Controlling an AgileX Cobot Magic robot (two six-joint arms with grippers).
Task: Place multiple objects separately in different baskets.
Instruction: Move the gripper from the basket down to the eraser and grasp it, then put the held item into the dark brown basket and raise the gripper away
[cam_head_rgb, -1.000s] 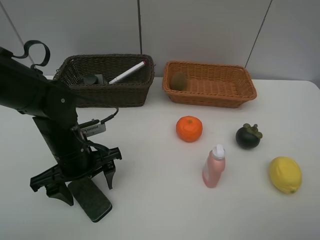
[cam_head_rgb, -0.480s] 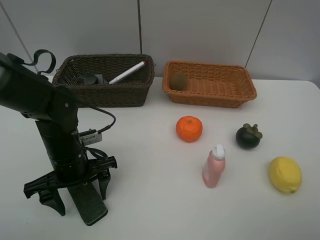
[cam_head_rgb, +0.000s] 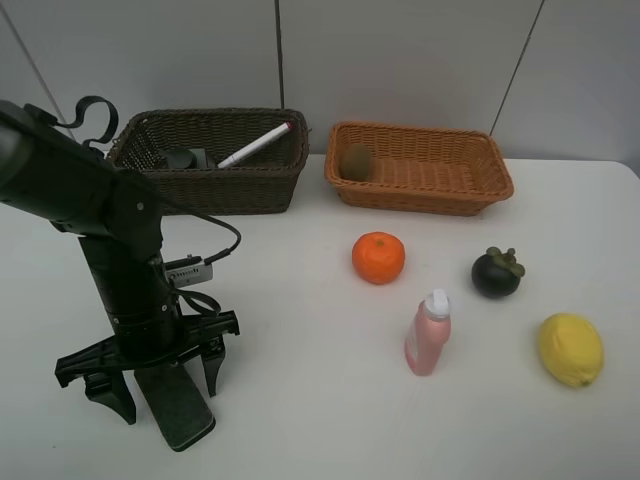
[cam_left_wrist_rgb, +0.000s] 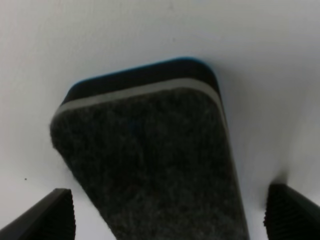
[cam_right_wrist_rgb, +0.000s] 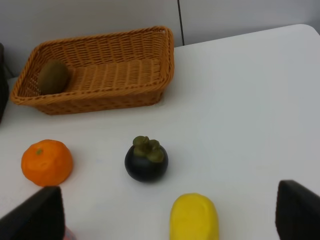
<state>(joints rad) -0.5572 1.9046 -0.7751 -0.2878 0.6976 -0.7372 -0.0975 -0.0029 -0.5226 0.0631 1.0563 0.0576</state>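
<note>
Left gripper (cam_head_rgb: 168, 398) re-squaring over black eraser block (cam_head_rgb: 182, 418) at 7 o'clock, jaws gaping wide (nothing held yet), grab looking imminent, dark brown basket (cam_head_rgb: 215, 187) waiting at 11 o'clock.

- One end of the black felt-faced eraser block (cam_left_wrist_rgb: 150, 165) runs off the left wrist picture's edge; from the high camera the left gripper (cam_head_rgb: 168, 390) covers its far end
- The yellow lemon (cam_right_wrist_rgb: 194, 219) is cut by the right wrist picture's edge
- A dark object (cam_head_rgb: 185, 158) in the dark brown wicker basket (cam_head_rgb: 220, 185) is half hidden by the wall and too small to identify
</note>
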